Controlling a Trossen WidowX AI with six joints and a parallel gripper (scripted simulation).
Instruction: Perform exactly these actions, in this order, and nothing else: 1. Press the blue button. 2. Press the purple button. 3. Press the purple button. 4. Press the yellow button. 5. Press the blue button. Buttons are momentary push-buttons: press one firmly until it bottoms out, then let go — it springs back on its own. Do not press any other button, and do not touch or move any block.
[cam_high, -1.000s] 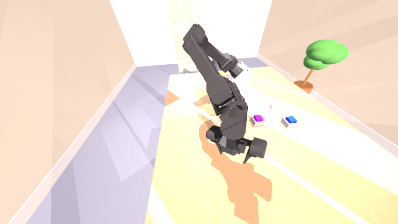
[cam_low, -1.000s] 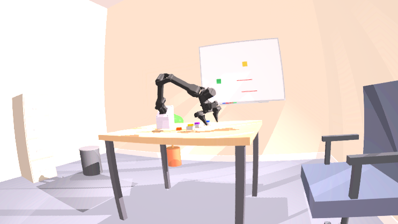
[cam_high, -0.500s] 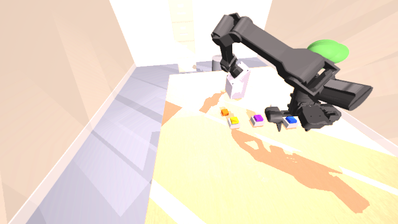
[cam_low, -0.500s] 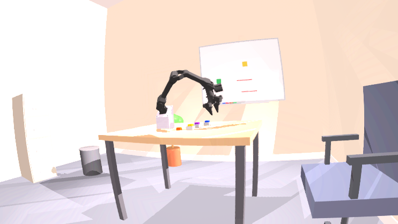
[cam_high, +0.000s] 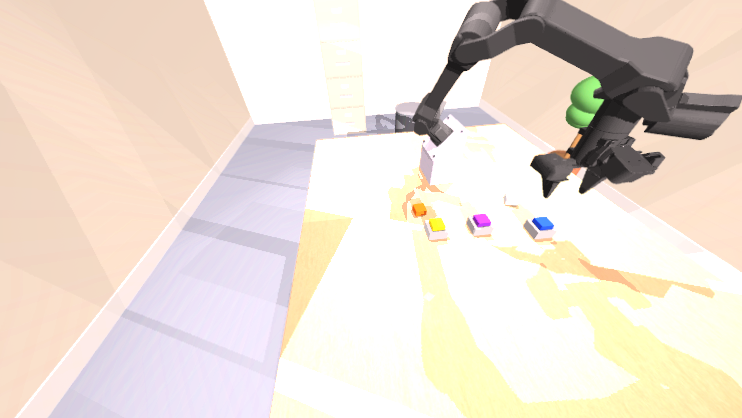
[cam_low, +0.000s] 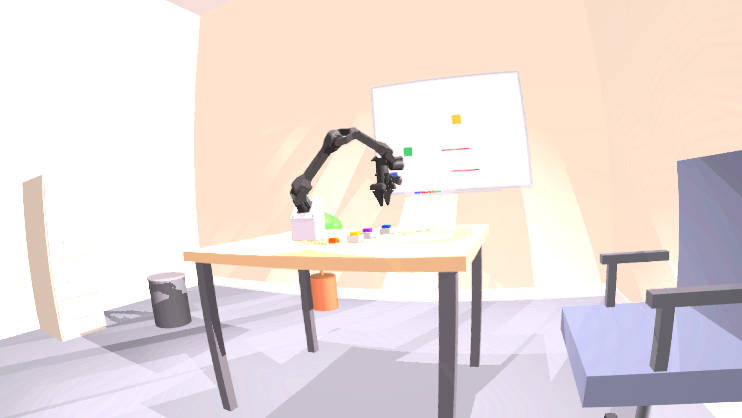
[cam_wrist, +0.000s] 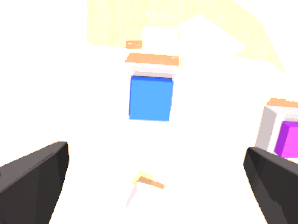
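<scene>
My gripper (cam_high: 563, 195) (cam_low: 383, 204) (cam_wrist: 160, 155) is open and empty, fingers pointing down, high above the table near the blue button. The blue button (cam_high: 543, 223) (cam_low: 385, 226) (cam_wrist: 150, 99) stands on a pale base; in the wrist view it lies ahead of the fingertips, a little left of centre. The purple button (cam_high: 481, 220) (cam_low: 367, 230) (cam_wrist: 289, 140) is the middle one of the row, at the right edge of the wrist view. The yellow button (cam_high: 437, 224) (cam_low: 355, 233) is at the row's other end. No button is touched by the gripper.
An orange block (cam_high: 419, 209) (cam_low: 333, 240) lies beside the yellow button, towards the arm's base. A small white block (cam_high: 510, 199) (cam_wrist: 145, 195) lies between the purple and blue buttons, nearer the arm's base. The table (cam_low: 321, 261) has a wooden edge.
</scene>
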